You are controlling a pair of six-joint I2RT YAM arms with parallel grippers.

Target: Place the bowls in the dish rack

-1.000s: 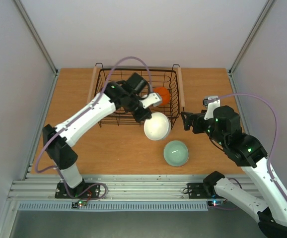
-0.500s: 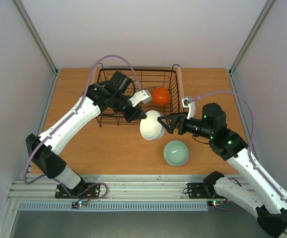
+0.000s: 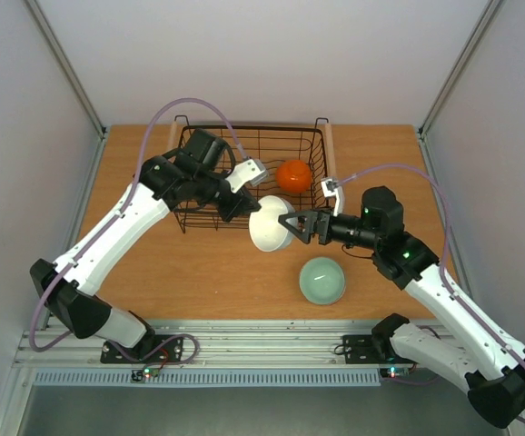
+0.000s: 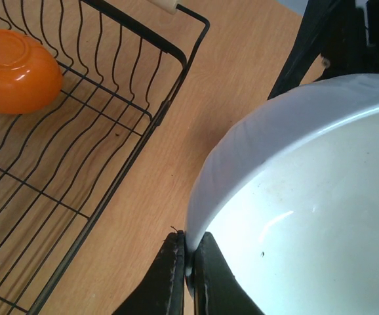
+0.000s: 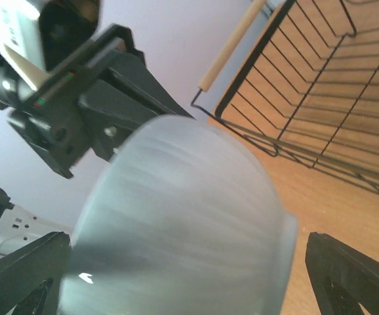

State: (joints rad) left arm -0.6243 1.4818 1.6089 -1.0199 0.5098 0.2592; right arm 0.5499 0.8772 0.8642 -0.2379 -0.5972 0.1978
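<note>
From the top, the white bowl (image 3: 270, 227) hangs over the table (image 3: 381, 173) just off the rack's (image 3: 281, 141) near right corner, outside it, tipped up on edge; the mouth faces back toward the left arm and the base points at the right claw (image 3: 290, 224); the left claw (image 3: 252, 211) has it by the rim on the rack side, and the right claw's fingers sit right at its other side; an orange bowl (image 3: 293, 174) lies in the rack's right half and a green bowl (image 3: 322, 280) sits mouth-up on the table nearer the bases, well apart from both claws. Left wrist gives what the top can't: the two fingers (image 4: 173, 275) are squeezed together on the rim, one inside and one outside, with the glossy white inside filling the right of the view; the orange bowl (image 4: 16, 69) lies base-up on the wires. Right wrist only sees the rounded, blurry outside of the white bowl (image 5: 183, 216); its fingers are spread wide with the bowl between them, and whether they touch it I can't tell.
</note>
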